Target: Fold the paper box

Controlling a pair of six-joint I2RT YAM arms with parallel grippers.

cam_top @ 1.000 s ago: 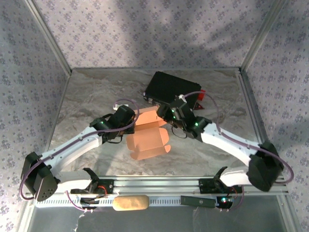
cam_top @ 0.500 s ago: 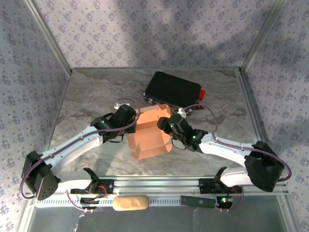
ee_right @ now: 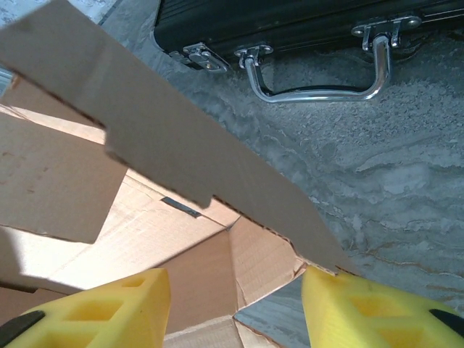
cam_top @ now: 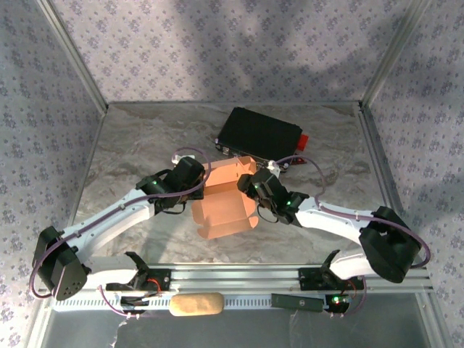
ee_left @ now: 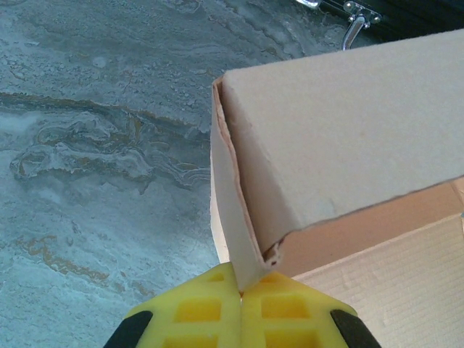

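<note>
Paper box [cam_top: 225, 206] half-formed, top unclosed.
My left gripper [ee_left: 241, 288] clamps a side wall; my right gripper [ee_right: 235, 293] straddles a flap, jaws apart. Walls stand, so I judge flaps remain. The box sits between my arms, black case [cam_top: 261, 134] just beyond.

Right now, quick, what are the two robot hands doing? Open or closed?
Left gripper: shut, pinching a corner of the paper box.
Right gripper: open, nothing pinched.
</note>
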